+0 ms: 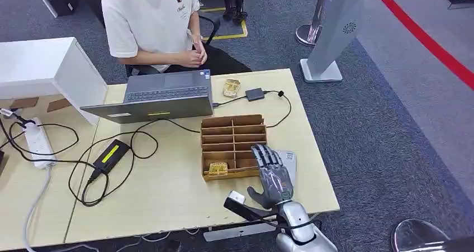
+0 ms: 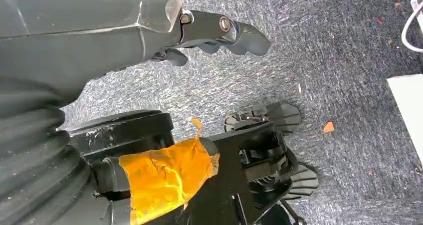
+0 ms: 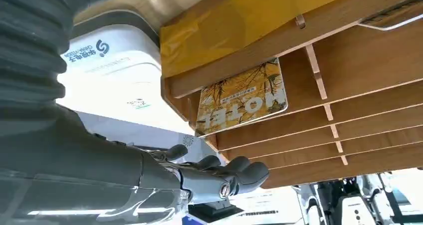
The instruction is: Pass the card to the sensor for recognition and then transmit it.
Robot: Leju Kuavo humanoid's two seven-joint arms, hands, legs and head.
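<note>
A yellow card (image 1: 217, 168) printed "HOTEL" (image 3: 243, 96) lies in the front slot of the wooden divider tray (image 1: 233, 130) on the table. My right hand (image 1: 273, 176) hovers at the tray's front right corner, fingers (image 3: 234, 172) spread and holding nothing. Under and just right of it sits a flat white sensor device (image 1: 289, 158), whose white top (image 3: 114, 70) borders the tray in the right wrist view. A second yellow card (image 1: 231, 87) lies near the laptop, beside a small black box (image 1: 255, 94). My left hand (image 2: 219, 33) hangs over the carpet with nothing in it.
A person sits behind the open laptop (image 1: 159, 95) at the table's far side. Cables, a black adapter (image 1: 110, 154) and a power strip (image 1: 38, 142) cover the left half. A white box (image 1: 44, 67) stands at the far left. The table's front edge (image 1: 201, 221) runs close by my right wrist.
</note>
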